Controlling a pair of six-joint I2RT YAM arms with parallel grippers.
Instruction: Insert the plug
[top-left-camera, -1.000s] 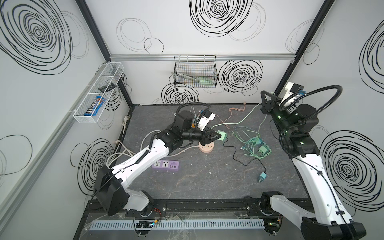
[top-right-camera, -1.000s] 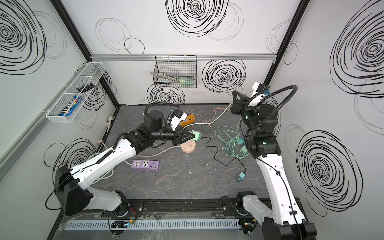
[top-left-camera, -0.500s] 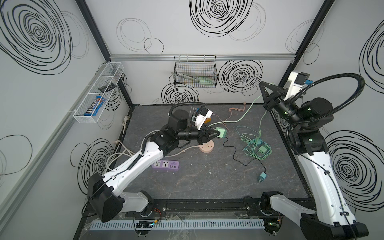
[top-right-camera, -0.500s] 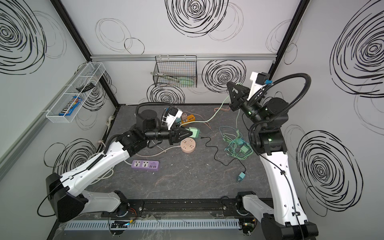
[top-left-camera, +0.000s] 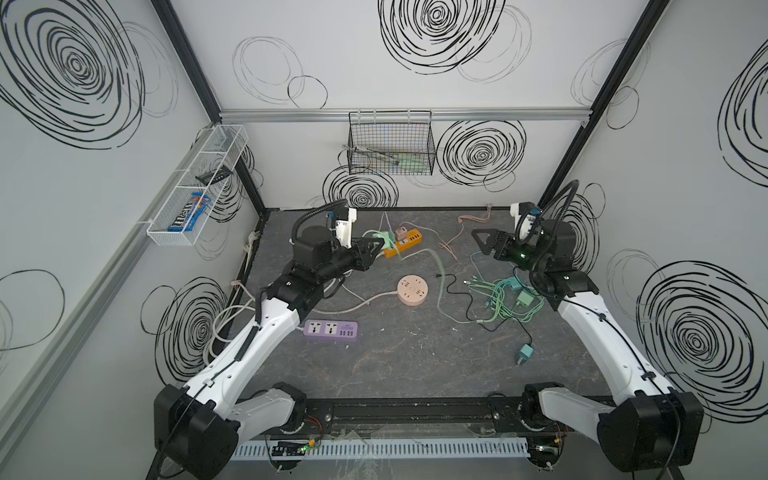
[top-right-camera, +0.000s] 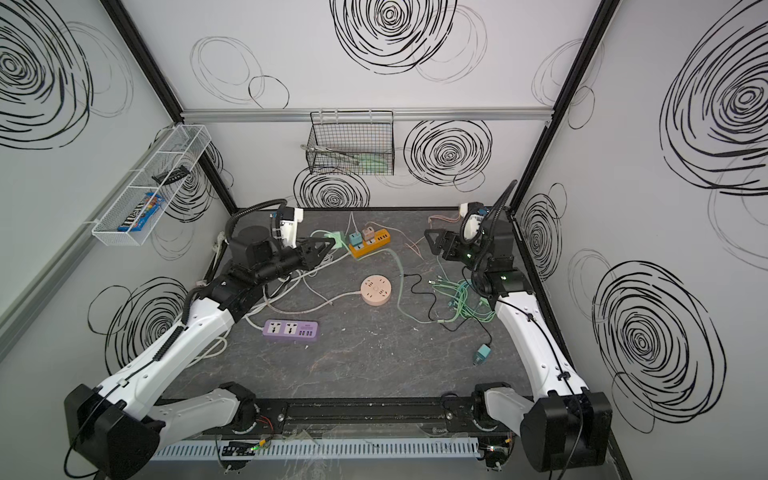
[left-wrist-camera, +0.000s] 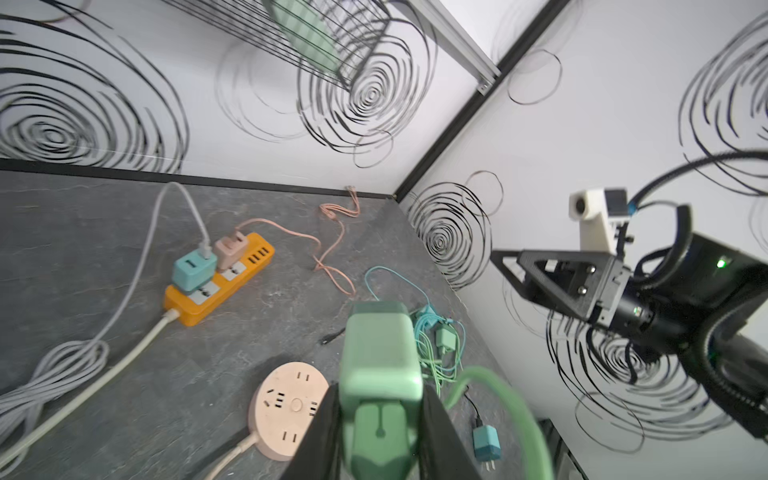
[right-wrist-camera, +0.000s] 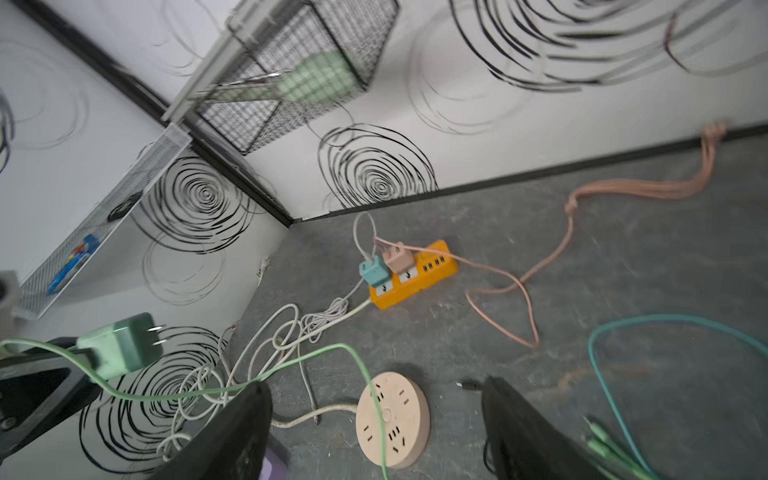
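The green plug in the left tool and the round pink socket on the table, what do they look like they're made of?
Green plug: probably moulded plastic, satin finish; rounded edges carry a soft highlight. Its prongs look like bright metal. Round pink socket: probably matte plastic; even colour, no glare, crisp slot cut-outs.

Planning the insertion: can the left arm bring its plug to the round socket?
Probably yes. The left tool grips the plug aloft; the socket lies bare nearby, and the right tool is aside.
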